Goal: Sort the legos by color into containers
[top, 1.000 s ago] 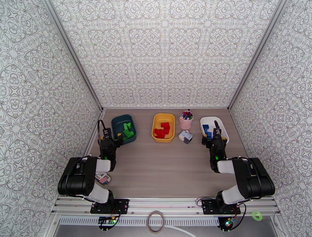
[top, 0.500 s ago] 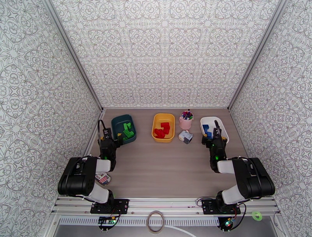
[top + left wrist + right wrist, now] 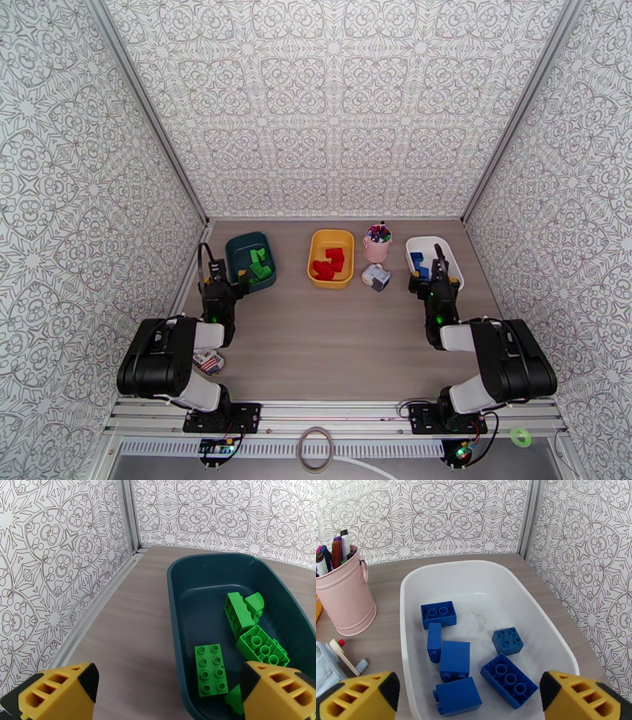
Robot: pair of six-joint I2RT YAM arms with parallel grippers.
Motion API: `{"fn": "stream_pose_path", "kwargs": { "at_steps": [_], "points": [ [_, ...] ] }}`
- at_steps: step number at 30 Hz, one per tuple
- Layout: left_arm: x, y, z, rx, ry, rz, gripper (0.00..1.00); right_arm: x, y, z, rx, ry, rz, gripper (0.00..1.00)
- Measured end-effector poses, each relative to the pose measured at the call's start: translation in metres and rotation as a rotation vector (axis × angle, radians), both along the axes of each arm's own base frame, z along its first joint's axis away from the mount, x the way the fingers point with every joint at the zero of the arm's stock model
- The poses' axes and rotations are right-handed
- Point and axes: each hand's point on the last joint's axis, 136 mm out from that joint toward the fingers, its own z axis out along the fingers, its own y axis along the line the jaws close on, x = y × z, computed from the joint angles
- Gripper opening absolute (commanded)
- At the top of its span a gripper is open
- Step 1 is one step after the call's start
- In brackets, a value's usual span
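A striped packet [image 3: 208,362] lies by the table's [image 3: 332,347] left edge, toward the near-left corner, beside the left arm's elbow. The middle of the table is bare wood.

The left gripper [image 3: 216,278] [image 3: 169,673] is released, jaws spread wide with nothing between them. In its wrist view the left finger stands over bare table and the right finger over the near end of the teal tub [image 3: 239,248] [image 3: 205,578], whose left rim runs up between them. Whether it touches the rim I cannot tell.

The right gripper [image 3: 430,278] [image 3: 470,683] is also released and empty. Its fingers straddle the near end of the white tub [image 3: 427,243] [image 3: 474,578].

The three tubs stand in a row along the far edge. The teal tub is near the far-left corner and holds the green legos [image 3: 259,265] [image 3: 211,669], bunched toward its near right side. The yellow tub [image 3: 332,234] sits mid-edge with the red legos [image 3: 329,264] in its near half. The white tub, near the far-right corner, holds six blue legos [image 3: 419,267] [image 3: 438,614], spread over its near half.

Between the yellow and white tubs, a small box [image 3: 376,276] [image 3: 326,665] lies nearer, and just behind it stands a pink cup [image 3: 376,249] [image 3: 343,594] of pens. The cup is just beside the white tub's left rim but apart from it.
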Motion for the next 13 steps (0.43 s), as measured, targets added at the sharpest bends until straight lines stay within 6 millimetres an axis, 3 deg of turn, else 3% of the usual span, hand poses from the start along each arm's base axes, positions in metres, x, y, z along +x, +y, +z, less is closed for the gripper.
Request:
{"fn": "stream_pose_path", "kwargs": {
  "at_steps": [13],
  "points": [
    [-0.0001, 0.0000, -0.0004, 0.000, 0.002, 0.000, 0.99, 0.0030, 0.0030, 0.0017, 0.014, -0.004, 0.018, 0.99]
  ]
}}
